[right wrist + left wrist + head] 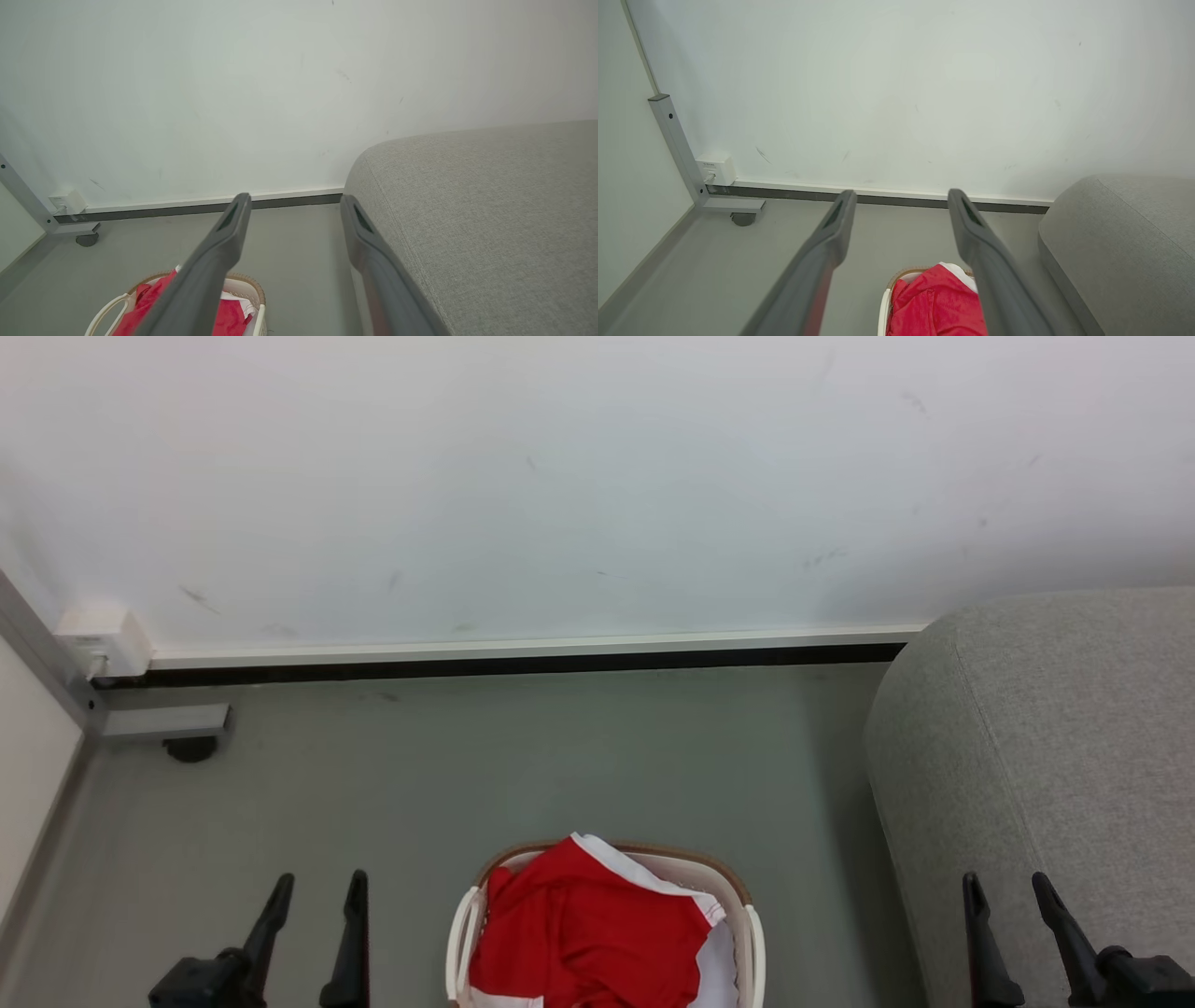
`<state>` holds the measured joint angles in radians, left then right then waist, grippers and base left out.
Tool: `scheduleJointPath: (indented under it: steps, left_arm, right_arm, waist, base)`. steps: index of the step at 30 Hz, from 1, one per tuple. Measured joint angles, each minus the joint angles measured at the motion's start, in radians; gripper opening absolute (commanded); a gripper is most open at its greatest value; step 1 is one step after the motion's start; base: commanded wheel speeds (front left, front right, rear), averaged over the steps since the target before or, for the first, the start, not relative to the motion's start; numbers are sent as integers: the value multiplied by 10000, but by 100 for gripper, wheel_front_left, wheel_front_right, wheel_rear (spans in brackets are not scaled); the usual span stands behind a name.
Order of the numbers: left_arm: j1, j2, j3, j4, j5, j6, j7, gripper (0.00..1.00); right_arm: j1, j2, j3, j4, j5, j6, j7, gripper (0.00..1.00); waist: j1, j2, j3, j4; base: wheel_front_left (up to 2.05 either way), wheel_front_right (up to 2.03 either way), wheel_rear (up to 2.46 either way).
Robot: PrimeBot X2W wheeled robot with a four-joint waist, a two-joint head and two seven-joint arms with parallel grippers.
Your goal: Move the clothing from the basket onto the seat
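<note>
The clothing (pixel 588 924), red with white trim, is heaped in the basket (pixel 747 933), a white plastic tub with a brown rim on the floor at the bottom centre of the head view. The seat (pixel 1055 747), a light grey fabric sofa with a rounded arm, fills the right side. My left gripper (pixel 317 887) stands open to the left of the basket, empty. My right gripper (pixel 1008 887) stands open in front of the seat's arm, empty. The left wrist view has the clothing (pixel 931 303) and seat (pixel 1120 247); the right wrist view has the basket (pixel 245 284), clothing (pixel 233 322) and seat (pixel 476 200).
A white wall (pixel 560 485) with a dark skirting strip runs behind everything. At the far left a grey metal post foot with a caster (pixel 191 747) and a white socket box (pixel 103 639) sit by the corner. Grey floor (pixel 523 756) lies between basket and wall.
</note>
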<state>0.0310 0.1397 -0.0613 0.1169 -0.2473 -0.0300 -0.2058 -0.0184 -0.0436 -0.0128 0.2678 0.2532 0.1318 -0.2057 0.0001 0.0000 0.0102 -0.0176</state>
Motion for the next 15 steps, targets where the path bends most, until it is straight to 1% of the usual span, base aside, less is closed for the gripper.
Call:
scheduleJointPath:
  steps: [9, 15]
  left_arm:
    - [54, 86, 38, -115, 694, -63, -169, 100]
    - [-425, 211, 27, -221, 1158, -336, -280, 100]
  right_arm:
    - [-10, -13, 301, -58, -422, 0, -198, 100]
    - [-351, -21, 573, -382, -648, 0, -309, 100]
  waist:
    - [-1, 0, 159, -246]
    - [0, 1, 681, -524]
  base:
    - [0, 0, 0]
    - [0, 0, 0]
